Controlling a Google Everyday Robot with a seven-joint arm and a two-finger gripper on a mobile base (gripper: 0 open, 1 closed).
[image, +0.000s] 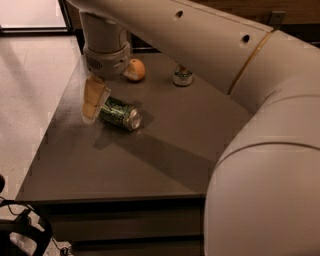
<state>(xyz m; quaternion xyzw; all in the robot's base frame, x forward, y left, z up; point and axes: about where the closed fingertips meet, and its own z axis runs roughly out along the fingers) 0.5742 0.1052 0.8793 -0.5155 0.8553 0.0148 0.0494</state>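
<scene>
Currently gripper (95, 107) low at left end of green can (120, 113), touching or just beside it; gripper fully open. Green can on its side on table (165, 155), not lifted. Orange (136, 70), upright can (183, 75) behind, apart.

No lettering reads on the green can (120, 113) beside the claw (93, 106).

Grey table (165, 150); pale glossy floor (30, 75) left; dim warm light
</scene>
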